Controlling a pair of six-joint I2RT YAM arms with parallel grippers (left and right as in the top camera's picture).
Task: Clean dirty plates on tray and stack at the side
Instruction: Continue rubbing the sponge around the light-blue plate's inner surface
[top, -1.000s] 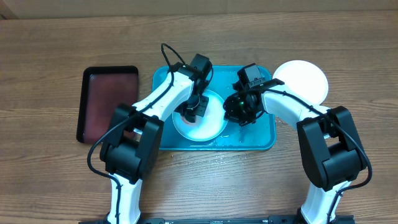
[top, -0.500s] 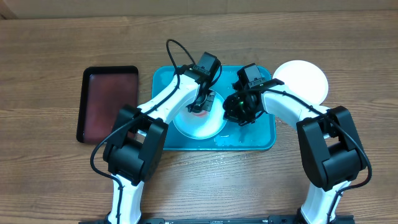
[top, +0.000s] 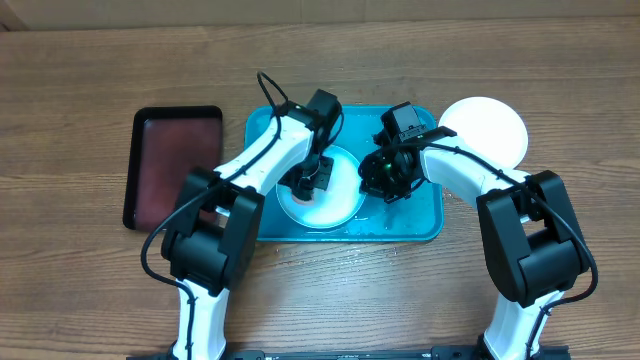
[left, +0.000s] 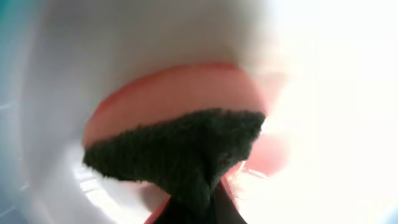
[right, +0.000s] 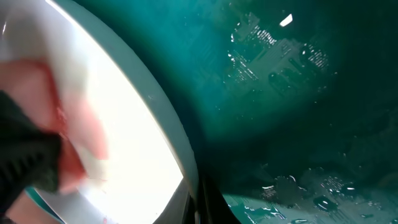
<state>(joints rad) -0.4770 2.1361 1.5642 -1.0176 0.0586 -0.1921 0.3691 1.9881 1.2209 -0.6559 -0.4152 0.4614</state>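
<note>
Plate and pink sponge in turquoise tray (top: 421, 218)

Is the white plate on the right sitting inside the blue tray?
No, the white plate rests on the tabletop, outside the blue tray, by its right rim.

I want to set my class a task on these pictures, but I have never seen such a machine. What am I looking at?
This is a robot with two white-and-black arms, each ending in a two-finger gripper. One picture looks down from above; the other two come from close-up cameras on the wrists. On the brown wooden table lie a large turquoise plastic tray, a smaller black tray with a dark red inside, and a round white plate. In the turquoise tray sits a pale round plate with a pink sponge on it. The left gripper holds that sponge by its dark green scrubbing side. The right gripper is at the plate's rim; whether it grips is unclear.
</note>
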